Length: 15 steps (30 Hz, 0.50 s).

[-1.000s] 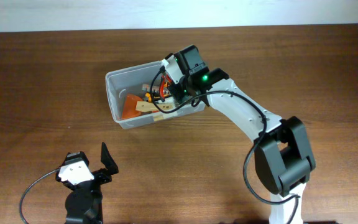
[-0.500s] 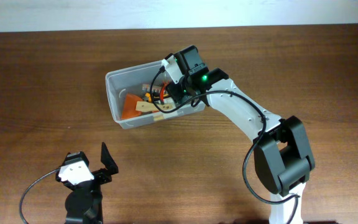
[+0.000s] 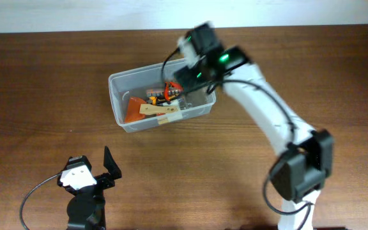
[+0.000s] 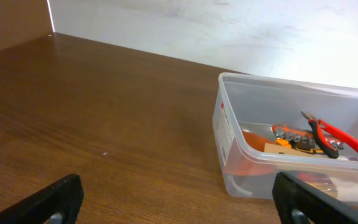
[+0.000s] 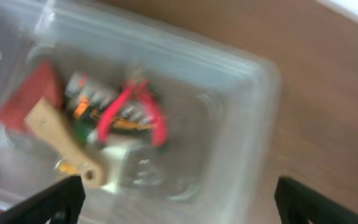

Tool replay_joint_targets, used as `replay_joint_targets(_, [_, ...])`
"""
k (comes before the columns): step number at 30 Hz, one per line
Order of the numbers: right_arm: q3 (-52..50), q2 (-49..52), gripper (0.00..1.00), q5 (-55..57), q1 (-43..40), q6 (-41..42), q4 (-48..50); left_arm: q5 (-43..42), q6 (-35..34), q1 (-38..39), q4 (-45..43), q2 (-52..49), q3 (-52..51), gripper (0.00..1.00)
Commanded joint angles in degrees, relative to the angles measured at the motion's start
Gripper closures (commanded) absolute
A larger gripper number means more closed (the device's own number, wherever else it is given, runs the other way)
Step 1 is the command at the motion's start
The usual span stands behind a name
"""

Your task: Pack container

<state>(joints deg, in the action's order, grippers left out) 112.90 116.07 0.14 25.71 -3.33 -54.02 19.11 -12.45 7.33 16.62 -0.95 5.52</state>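
Surface: dark brown wooden table [image 3: 37,76], with a white wall along its far edge.

Nearest the robot's base, the left gripper [image 3: 89,171] is parked low above bare wood. Its jaws are spread wide with nothing between them, and it sits well apart from the work.

Mid-table stands the container [image 3: 115,96], a clear rimmed tub set upright and skewed to the table edge. It holds:
- an orange wedge-shaped piece [image 3: 133,108];
- a tan wooden piece [image 3: 161,112] lying toward the near wall; whether it overhangs the rim cannot be told;
- red-handled pliers [image 4: 334,134] lying on top of a row of small metal parts [image 4: 294,135].

Beyond that, the right gripper [image 3: 184,75] hangs over the tub's far right corner. Its fingers are wide apart and empty. The right wrist view is blurred, so the gripper's height above the rim cannot be judged.

Findings, by judgement:
1. The spread right fingers are close to the corner rim. Any sideways travel at low height could hook the rim and drag or tip the light tub.
2. The black cable [image 3: 168,61] looping off the right wrist hangs above the contents and might snag the pliers' handles.
3. The pliers sit loosely on the pile, so a knock to the tub could slide them.
4. The left arm poses no hazard where it is parked.
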Motion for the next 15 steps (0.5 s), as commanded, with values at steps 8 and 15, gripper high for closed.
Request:
replay_joint_targets(8, [10.9, -6.7, 0.01, 8.3, -20.9, 6.8, -8.8, 0.2, 0.5, 0.2, 0.1, 0.3, -0.2, 0.01])
replay_joint_targets(15, [10.9, -6.6, 0.02, 7.0, -23.9, 6.8, -8.6, 0.2, 0.5, 0.2, 0.1, 0.3, -0.2, 0.01])
